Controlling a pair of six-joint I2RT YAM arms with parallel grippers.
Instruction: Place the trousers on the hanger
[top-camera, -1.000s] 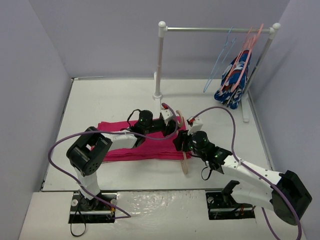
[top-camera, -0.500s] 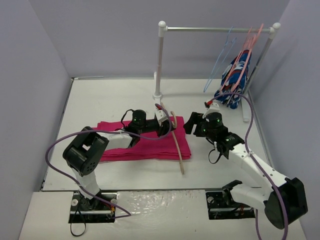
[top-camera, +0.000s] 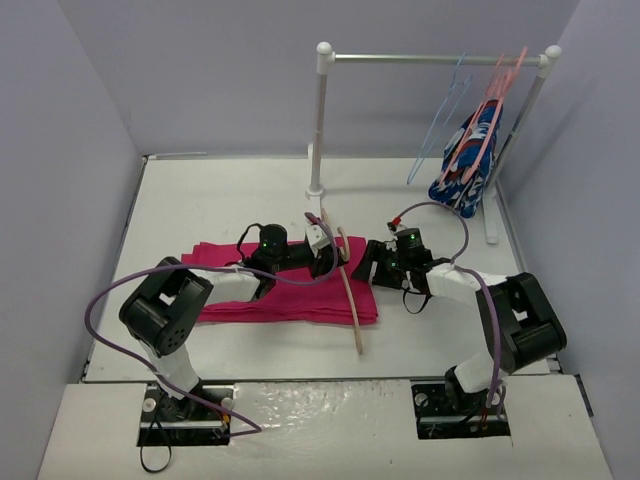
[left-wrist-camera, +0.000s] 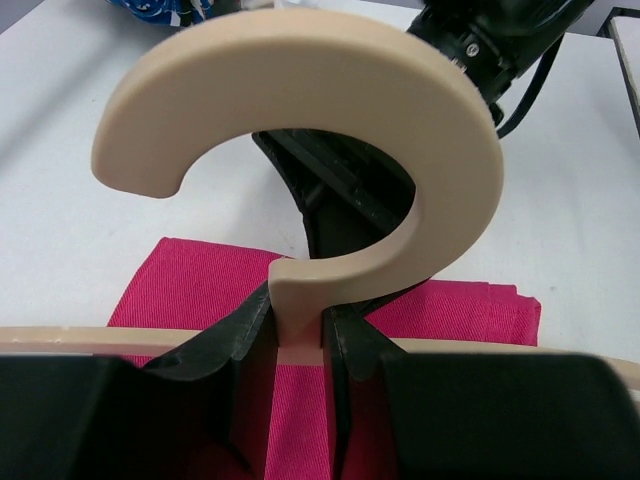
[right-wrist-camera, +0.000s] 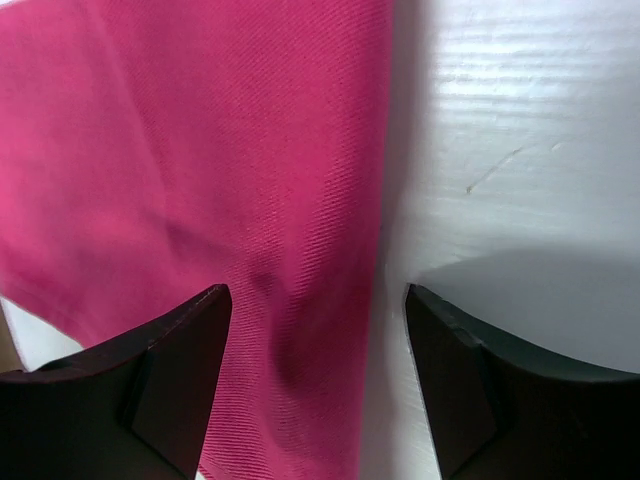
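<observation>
**Pink trousers flat, hanger gripped at the neck**

We saw the trousers lying folded on the white table. Our left gripper was clamped on the beige hanger's neck, just under the hook, with the bar crossing above the cloth's right end. Our right gripper stood low over the trousers' right edge, jaws wide apart, holding nothing.

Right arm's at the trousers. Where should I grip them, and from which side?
Grip the right-hand end edge of the trousers, coming in low from the right: they lie folded flat, and that edge sits inside the open right gripper.
</observation>
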